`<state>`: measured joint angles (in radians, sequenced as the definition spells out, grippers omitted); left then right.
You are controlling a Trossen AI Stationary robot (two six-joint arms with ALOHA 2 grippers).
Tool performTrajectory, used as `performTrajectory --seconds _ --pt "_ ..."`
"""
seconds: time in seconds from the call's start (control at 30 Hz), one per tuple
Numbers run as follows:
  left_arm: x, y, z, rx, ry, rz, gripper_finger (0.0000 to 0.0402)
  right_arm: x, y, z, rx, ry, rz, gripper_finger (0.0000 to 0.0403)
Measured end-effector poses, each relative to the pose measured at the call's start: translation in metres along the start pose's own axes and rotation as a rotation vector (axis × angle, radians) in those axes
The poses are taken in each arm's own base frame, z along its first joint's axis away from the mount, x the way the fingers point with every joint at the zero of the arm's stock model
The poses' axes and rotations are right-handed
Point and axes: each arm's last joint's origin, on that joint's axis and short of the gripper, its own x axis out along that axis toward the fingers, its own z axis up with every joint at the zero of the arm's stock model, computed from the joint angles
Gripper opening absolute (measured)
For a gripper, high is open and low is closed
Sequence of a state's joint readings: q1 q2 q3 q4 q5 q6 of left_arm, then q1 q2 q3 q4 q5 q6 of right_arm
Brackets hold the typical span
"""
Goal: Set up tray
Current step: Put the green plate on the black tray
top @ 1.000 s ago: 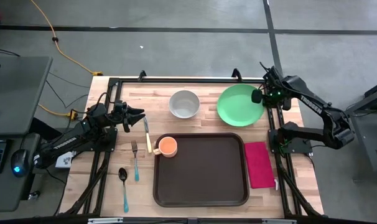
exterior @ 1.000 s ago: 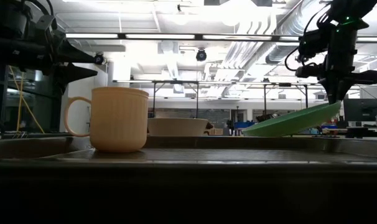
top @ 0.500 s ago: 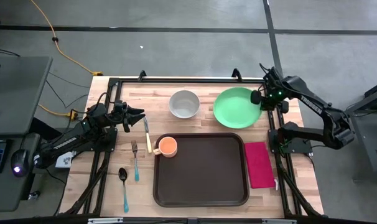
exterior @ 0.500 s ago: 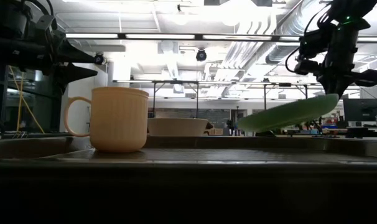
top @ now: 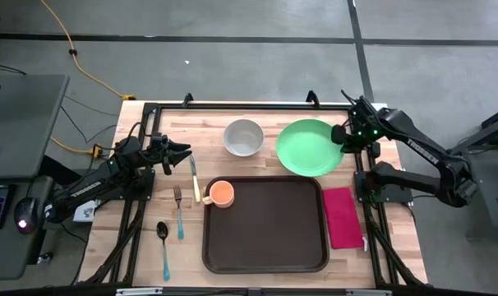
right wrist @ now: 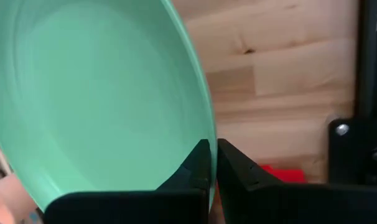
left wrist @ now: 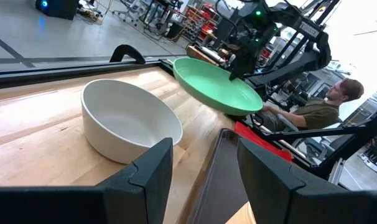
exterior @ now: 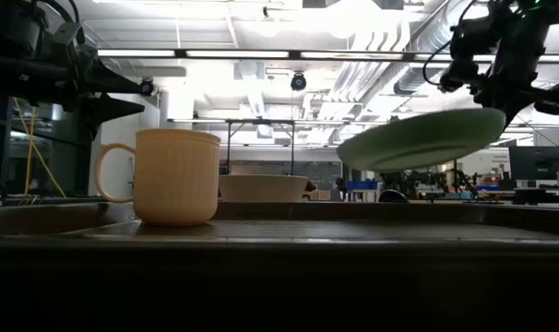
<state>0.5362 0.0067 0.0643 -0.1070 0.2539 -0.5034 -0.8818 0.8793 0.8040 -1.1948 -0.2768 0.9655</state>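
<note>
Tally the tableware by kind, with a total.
Tray: 1
Plate, green, held by the right hand: 1
Bowl, white: 1
Mug, orange, on the tray: 1
Napkin, magenta: 1
Knife: 1
Fork: 1
Spoon: 1
Total: 8

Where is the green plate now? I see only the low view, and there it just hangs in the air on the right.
Observer: The plate is above the table's far edge, beside the white bowl, not over the tray.
Operator: Who holds it?
Observer: The right gripper, fingers shut on its rim.
Operator: Is the tray empty?
Observer: No, an orange cup stands in its far-left corner.
</note>
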Motion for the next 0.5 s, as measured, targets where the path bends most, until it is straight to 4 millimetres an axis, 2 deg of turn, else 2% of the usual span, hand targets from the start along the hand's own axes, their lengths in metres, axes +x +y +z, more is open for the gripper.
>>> performTrajectory --seconds 0.5 --pt "0.000 0.000 0.000 -0.002 0.000 0.000 0.0211 0.004 0.020 -0.041 -0.031 0.072 0.059 0.0000"
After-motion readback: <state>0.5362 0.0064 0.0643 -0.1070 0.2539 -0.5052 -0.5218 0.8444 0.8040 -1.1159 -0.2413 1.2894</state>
